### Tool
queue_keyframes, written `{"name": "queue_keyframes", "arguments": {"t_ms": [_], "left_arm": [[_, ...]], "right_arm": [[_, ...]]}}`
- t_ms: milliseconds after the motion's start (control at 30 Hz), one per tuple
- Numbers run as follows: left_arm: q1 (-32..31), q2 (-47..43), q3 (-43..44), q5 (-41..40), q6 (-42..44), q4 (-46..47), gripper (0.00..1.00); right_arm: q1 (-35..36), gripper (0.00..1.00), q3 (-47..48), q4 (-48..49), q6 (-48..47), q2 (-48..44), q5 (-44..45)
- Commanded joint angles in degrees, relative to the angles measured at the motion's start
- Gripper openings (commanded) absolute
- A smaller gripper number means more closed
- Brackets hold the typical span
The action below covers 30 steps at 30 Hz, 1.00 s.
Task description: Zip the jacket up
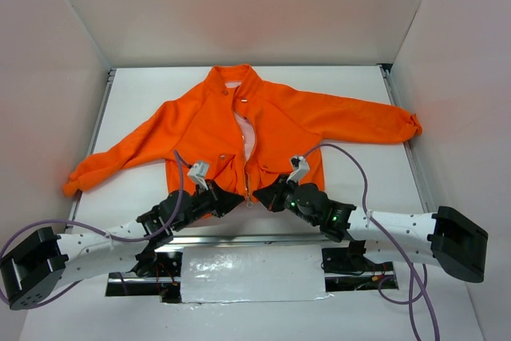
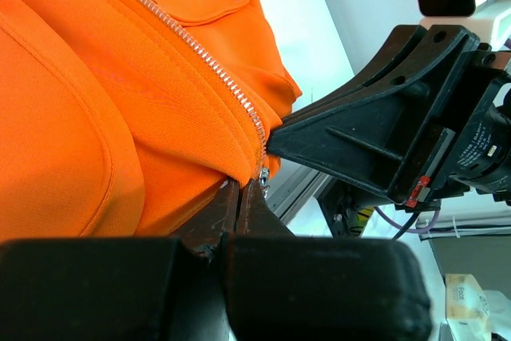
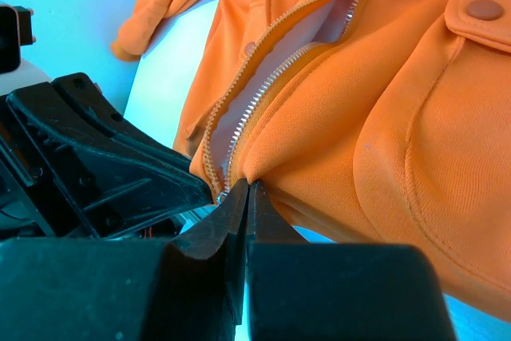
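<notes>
The orange jacket (image 1: 279, 125) lies flat on the white table, collar far, hem toward me. Its pale zipper (image 1: 249, 157) gapes open over the chest and shows pale lining. My left gripper (image 1: 238, 200) is shut on the hem at the zipper's bottom end. In the left wrist view (image 2: 239, 185) its jaws pinch the fabric just below the metal slider (image 2: 263, 173). My right gripper (image 1: 265, 197) is shut on the hem on the other side of the zipper. In the right wrist view (image 3: 249, 185) it holds a fold of orange cloth beside the zipper teeth (image 3: 271, 85). The two grippers almost touch.
White walls enclose the table on three sides. A metal rail (image 1: 239, 239) runs along the near edge under both arms, with a white panel (image 1: 251, 273) in front of it. Purple cables (image 1: 359, 173) loop off each wrist. The sleeves (image 1: 112, 161) spread left and right.
</notes>
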Motion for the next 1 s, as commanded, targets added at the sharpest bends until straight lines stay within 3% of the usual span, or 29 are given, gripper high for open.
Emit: {"name": "queue_keyframes", "arguments": {"t_ms": [0,533,967], "left_arm": [[-0.8,0.4,1.9,3.2,2.0,-1.3,0.00],[-0.8,4.1,1.1,2.4,-3.0,4.6,0.00],[-1.0,1.6,-0.9,-3.6,-7.8,4.4,0.00]], "right_arm": [[-1.4,0.00,1.6,6.8,-2.2,-0.5,-1.1],[-1.5,0.00,0.5,12.7,3.5,2.9,-4.3],[-1.2,0.00,-3.2,13.4,19.1,-0.4,0.4]]}}
